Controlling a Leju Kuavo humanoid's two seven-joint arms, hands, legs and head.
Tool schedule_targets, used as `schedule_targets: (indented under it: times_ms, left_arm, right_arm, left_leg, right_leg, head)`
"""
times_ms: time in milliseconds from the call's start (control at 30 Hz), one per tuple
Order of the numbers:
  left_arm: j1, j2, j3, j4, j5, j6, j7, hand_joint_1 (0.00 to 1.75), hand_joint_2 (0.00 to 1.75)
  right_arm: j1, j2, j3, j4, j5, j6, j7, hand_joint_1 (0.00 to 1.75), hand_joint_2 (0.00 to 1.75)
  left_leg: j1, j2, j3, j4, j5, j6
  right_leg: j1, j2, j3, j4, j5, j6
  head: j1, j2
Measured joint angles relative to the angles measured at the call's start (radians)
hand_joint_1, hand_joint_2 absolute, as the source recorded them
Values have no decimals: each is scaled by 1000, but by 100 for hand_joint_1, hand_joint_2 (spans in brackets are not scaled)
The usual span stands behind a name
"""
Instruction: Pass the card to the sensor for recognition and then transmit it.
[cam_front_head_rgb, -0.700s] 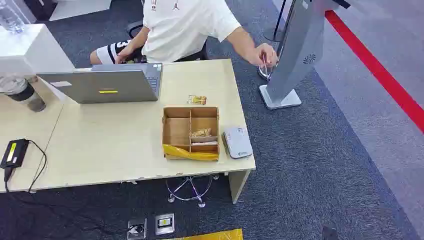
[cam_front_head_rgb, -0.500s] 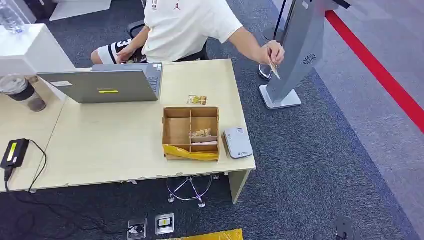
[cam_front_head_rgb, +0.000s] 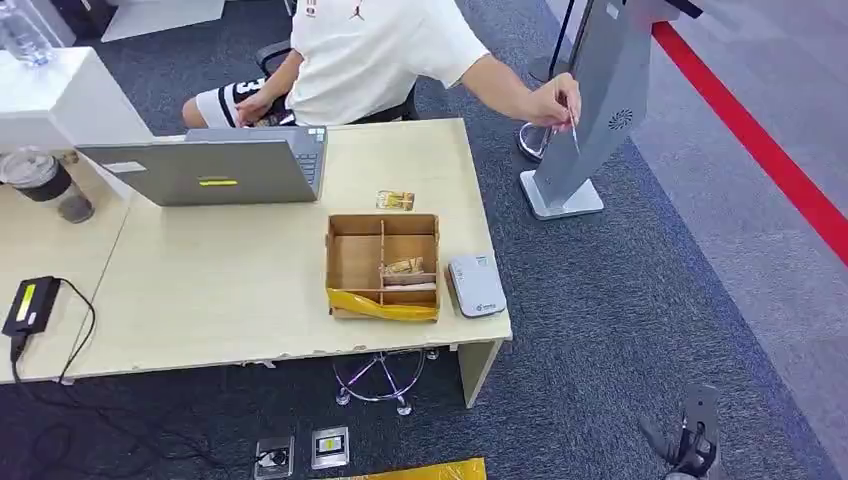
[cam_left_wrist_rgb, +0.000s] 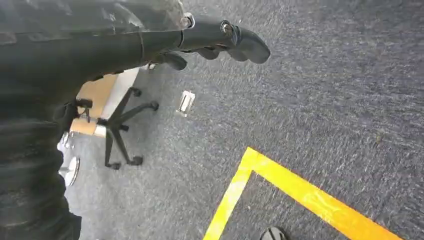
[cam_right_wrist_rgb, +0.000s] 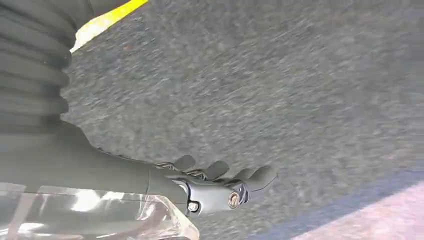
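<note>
A person's hand holds the thin pale card beyond the light wooden desk's far right corner, by the grey slanted sensor stand, while the left robot hand and right robot hand hang over grey carpet, fingers apart, holding nothing.

Dark blue-grey carpet floor covered the room, with a red stripe running along a paler grey strip beyond the right robot hand. A light wooden surface stood ahead and to the left of that robot hand, a chrome star-shaped chair base beneath its near edge. Yellow floor tape formed a corner on the carpet below the left robot hand. A white cabinet stood far off, past the surface's far left end.
</note>
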Motion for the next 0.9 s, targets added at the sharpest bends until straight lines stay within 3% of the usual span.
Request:
schedule_targets:
  times_ms: [333, 900]
  left_arm:
    - [-8, -10, -39, 32, -53, 15, -1, 0, 175]
    - [-11, -27, -53, 45, -139, 27, -1, 0, 175]
  right_arm:
    - [14, 10, -144, -338, 195, -21, 22, 0, 175]
    - [10, 52, -163, -825, 656, -39, 59, 0, 175]
  left_leg:
    - [0, -1, 1, 0, 0, 0]
    - [0, -1, 1, 0, 0, 0]
  right_leg:
    - [0, 0, 0, 0, 0, 0]
    - [0, 0, 1, 0, 0, 0]
  head:
    - [0, 0]
    - [0, 0]
